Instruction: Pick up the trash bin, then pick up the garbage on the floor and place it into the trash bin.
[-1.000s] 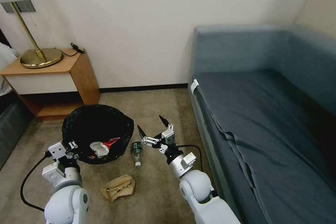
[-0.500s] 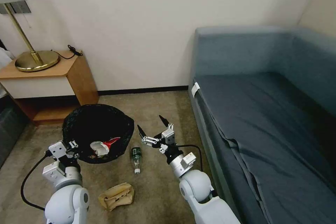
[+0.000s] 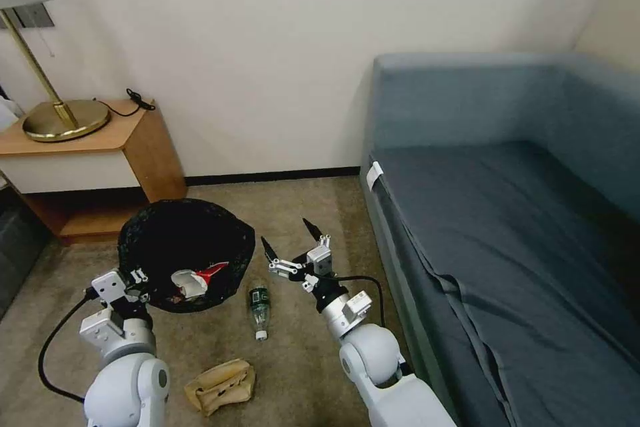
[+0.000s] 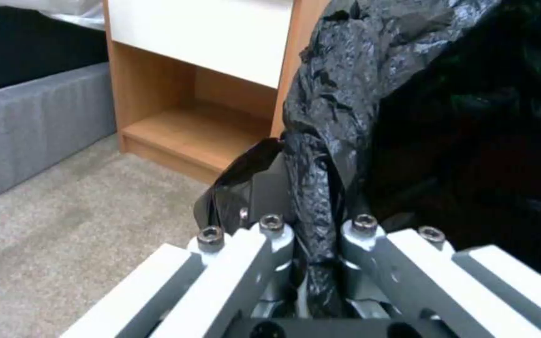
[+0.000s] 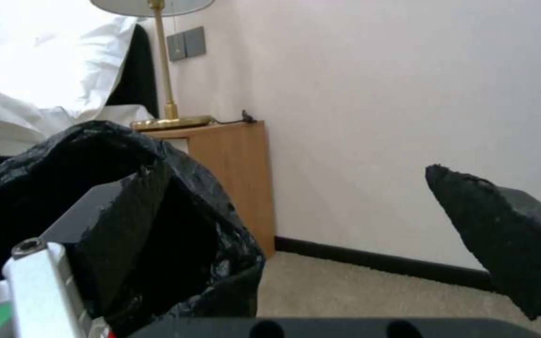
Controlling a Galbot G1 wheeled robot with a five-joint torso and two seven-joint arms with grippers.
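The left gripper (image 3: 137, 278) sits in the lower left of the head frame, its jaws pressed together on the near rim of the trash bin (image 3: 187, 250), pinching a fold of the crinkled black bag; in the left wrist frame the fingers (image 4: 270, 253) close from both sides on that bunched plastic (image 4: 320, 188), with the bin's dark mouth filling the right half. The bin hangs left of centre, tilted with its opening toward the camera; a red-and-white packet (image 3: 197, 278) lies inside it near the lower rim. The right gripper (image 3: 288, 240) hovers just right of the bin at lower centre, jaws spread wide and holding nothing; in the right wrist frame one dark fingertip (image 5: 502, 234) shows at the right and the bagged bin (image 5: 95, 188) at the left. On the carpet (image 3: 300, 200), a small clear bottle (image 3: 259, 303) with a dark green label lies between the bin and the right gripper, just below both, cap toward the bottom of the frame; a crumpled tan paper bag (image 3: 220, 383) lies lower still, near the bottom edge, apart from the bottle. A wooden nightstand (image 3: 100, 160) with a brass lamp (image 3: 60, 117) stands at the upper left; a blue-grey sofa (image 3: 507, 227) fills the right side.
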